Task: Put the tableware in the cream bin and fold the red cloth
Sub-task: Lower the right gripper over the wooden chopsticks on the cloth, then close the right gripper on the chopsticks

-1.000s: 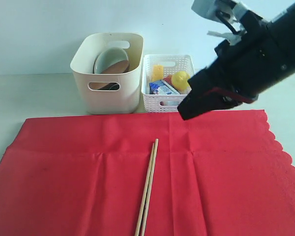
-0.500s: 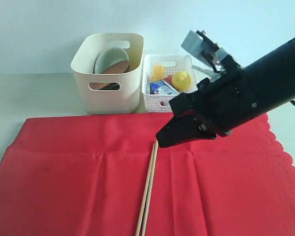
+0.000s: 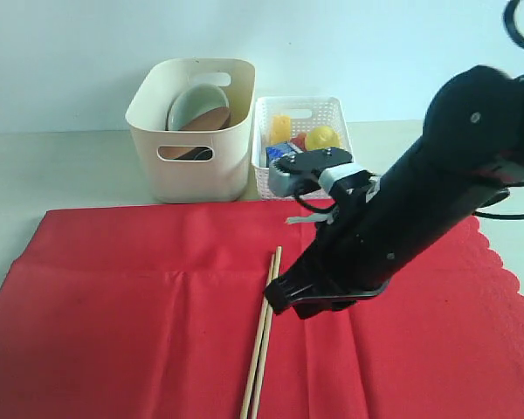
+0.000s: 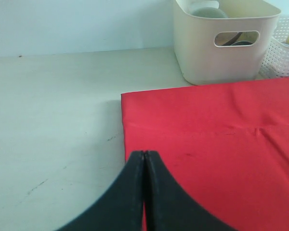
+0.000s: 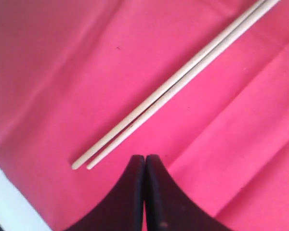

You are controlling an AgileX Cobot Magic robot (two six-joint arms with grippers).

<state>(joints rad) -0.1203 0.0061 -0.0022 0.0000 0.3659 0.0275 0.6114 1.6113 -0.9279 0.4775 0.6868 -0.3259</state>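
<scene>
All three views share the red cloth: exterior from front, wrists close.

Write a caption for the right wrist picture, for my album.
Shut black fingers hover beside a pair of pale wooden chopsticks lying on the bright red fabric cloth.

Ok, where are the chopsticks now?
In the exterior view the chopsticks lie on the red cloth near its middle, just left of the right gripper.
</scene>
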